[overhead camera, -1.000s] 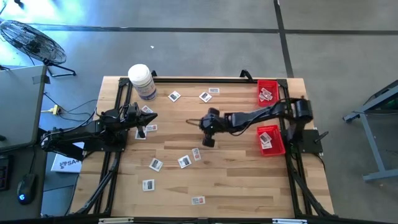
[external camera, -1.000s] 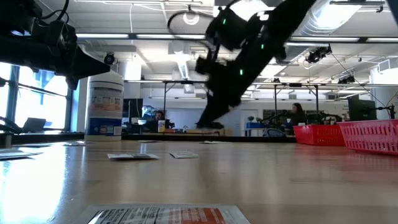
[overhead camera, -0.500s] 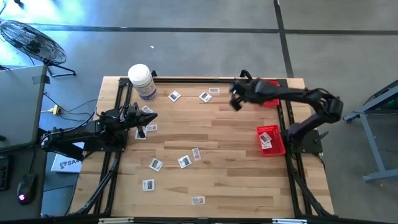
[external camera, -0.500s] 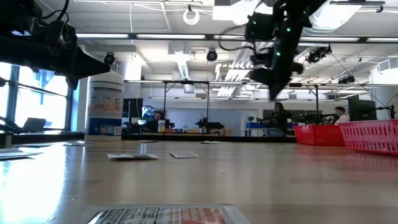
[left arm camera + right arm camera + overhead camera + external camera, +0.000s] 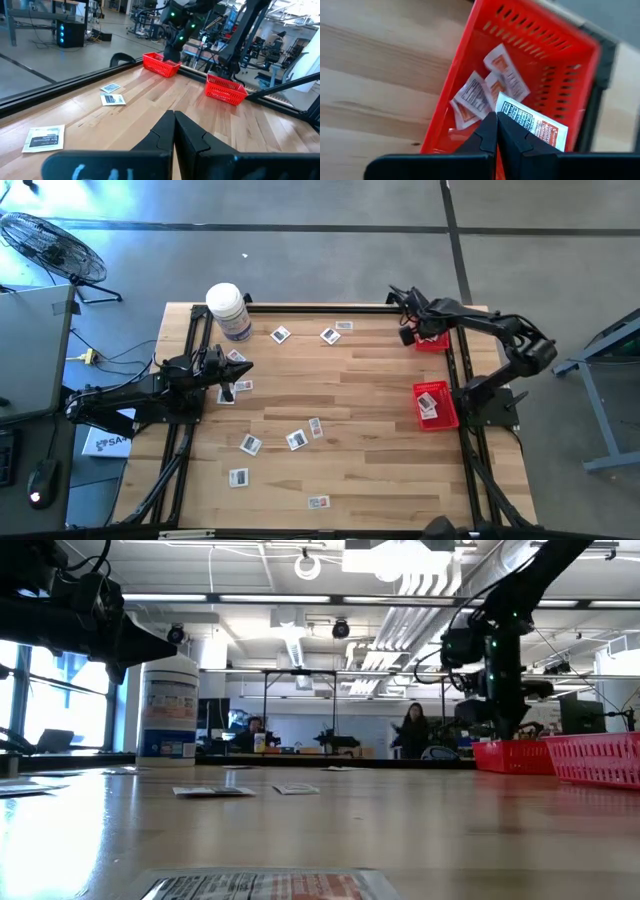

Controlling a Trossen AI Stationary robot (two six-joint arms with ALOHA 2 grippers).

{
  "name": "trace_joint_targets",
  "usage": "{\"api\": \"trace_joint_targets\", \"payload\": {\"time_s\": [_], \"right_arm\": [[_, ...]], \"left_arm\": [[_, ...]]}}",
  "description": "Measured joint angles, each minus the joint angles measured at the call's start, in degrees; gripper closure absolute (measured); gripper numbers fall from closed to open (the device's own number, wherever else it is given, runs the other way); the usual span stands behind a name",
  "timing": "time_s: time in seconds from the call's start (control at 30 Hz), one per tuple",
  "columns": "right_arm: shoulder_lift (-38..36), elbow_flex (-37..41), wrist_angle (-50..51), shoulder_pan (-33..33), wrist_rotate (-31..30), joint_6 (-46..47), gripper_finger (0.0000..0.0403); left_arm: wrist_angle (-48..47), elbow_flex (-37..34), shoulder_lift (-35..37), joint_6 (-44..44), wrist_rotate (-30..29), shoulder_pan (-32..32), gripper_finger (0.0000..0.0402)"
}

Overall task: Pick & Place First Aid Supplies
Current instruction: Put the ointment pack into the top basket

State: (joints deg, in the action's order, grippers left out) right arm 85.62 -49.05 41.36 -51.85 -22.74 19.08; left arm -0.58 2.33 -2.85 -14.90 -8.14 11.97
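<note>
The left gripper [image 5: 240,367] is clenched with nothing between its fingers, which meet tip to tip in the left wrist view [image 5: 174,131]. It rests at the left edge of the table [image 5: 380,460], left of centre in the high view, with one packet [image 5: 236,356] just above its tip and two more [image 5: 233,389] just below it. A white jar [image 5: 228,310] stands in the upper left corner of the table.

Loose packets lie over the middle of the wood. Three sit along the upper edge [image 5: 280,334], [image 5: 329,335], [image 5: 344,326]. Three more lie in the lower centre [image 5: 250,444], [image 5: 296,440], [image 5: 316,426], and two near the bottom edge [image 5: 238,477], [image 5: 318,502].

The right gripper [image 5: 411,328] is at the upper right of the high view, over the left rim of the far red basket [image 5: 442,343]. Its fingers are closed on a packet [image 5: 534,123], which juts out past the fingertips [image 5: 496,131] above the basket interior. Four packets [image 5: 489,87] already lie on the basket floor. A second red basket [image 5: 446,420] sits lower on the right edge of the table and also holds packets [image 5: 428,405].

In the low view, a person [image 5: 412,730] stands in the room behind the table.
</note>
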Motion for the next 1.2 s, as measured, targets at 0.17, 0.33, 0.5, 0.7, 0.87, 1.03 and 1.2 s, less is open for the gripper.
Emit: {"api": "trace_joint_targets", "payload": {"time_s": [0.17, 0.33, 0.5, 0.7, 0.87, 1.03, 1.2], "right_arm": [[0.0, 1.2, -1.8, -1.3, 1.8, -2.8, 0.0376], [-0.1, 1.2, -1.9, -1.3, 2.2, -3.1, 0.0328], [-1.9, 1.1, -0.6, 1.1, 3.0, -2.6, 0.0289], [-3.7, -6.2, 12.0, 10.2, 5.2, 0.9, 0.0286], [-3.5, -13.3, 15.1, 25.1, 6.7, 4.1, 0.029], [-0.4, -18.3, 10.7, 40.3, 10.8, 6.2, 0.029], [10.5, -28.6, 11.9, 51.9, 11.8, 4.9, 0.029]], "left_arm": [[0.0, 0.0, 0.0, 0.0, 0.0, 0.0, 0.0401], [0.0, 0.0, 0.0, 0.0, 0.0, 0.0, 0.0401], [0.0, 0.0, 0.0, 0.0, 0.0, 0.0, 0.0401], [0.0, 0.0, 0.0, 0.0, 0.0, 0.0, 0.0401], [0.0, 0.0, 0.0, 0.0, 0.0, 0.0, 0.0401], [0.0, 0.0, 0.0, 0.0, 0.0, 0.0, 0.0401], [0.0, 0.0, 0.0, 0.0, 0.0, 0.0, 0.0401]]}}
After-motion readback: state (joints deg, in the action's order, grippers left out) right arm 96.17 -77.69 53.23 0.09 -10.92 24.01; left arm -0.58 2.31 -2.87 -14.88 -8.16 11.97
